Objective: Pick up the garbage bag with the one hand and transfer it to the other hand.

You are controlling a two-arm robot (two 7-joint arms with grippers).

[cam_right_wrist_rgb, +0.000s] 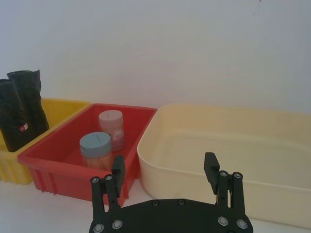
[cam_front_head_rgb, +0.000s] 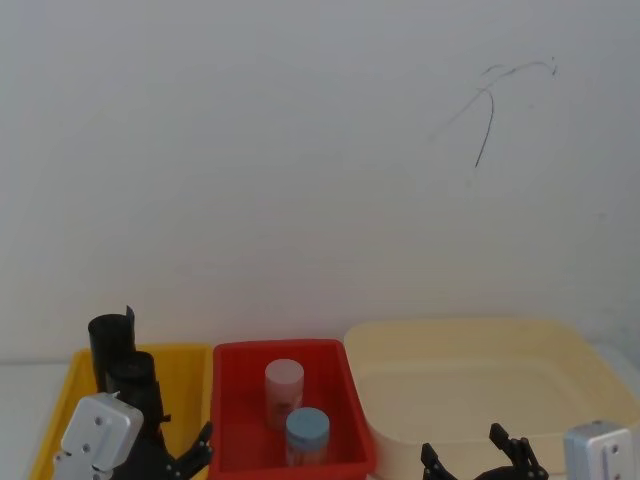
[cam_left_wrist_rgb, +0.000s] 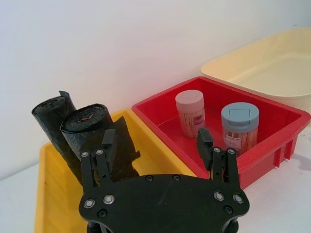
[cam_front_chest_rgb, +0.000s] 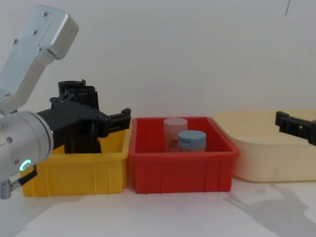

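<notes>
left gripper (cam_left_wrist_rgb: 156, 141) hangs over the near part of the yellow bin (cam_left_wrist_rgb: 48, 194), fingers spread wide with nothing between them. it points at the bag (cam_left_wrist_rgb: 92, 136), which stands just ahead of its fingertips. whether a finger touches the bag i cannot tell. in the chest view the gripper sits above the bin's rim and in front of the black rolls, with a green light on the arm behind it.

the bag stands in the yellow bin, leaning a little, its wrinkled black plastic rising above the rim. in the right wrist view a small red spot shows low on its side. a second roll (cam_left_wrist_rgb: 51, 114) stands right against it on the far side, with a loose flap sticking up at its top.

the red bin (cam_left_wrist_rgb: 272, 145) sits next to the yellow one. two jars stand in it, close together: a pink-lidded jar (cam_left_wrist_rgb: 190, 111) farther back and a blue-lidded jar (cam_left_wrist_rgb: 239, 124) nearer. the cream tub (cam_right_wrist_rgb: 218, 145) lies on the red bin's other side.

right gripper (cam_right_wrist_rgb: 164, 165) hovers low before the near side of the tub, well apart from the bag, its fingers parted and empty.
</notes>
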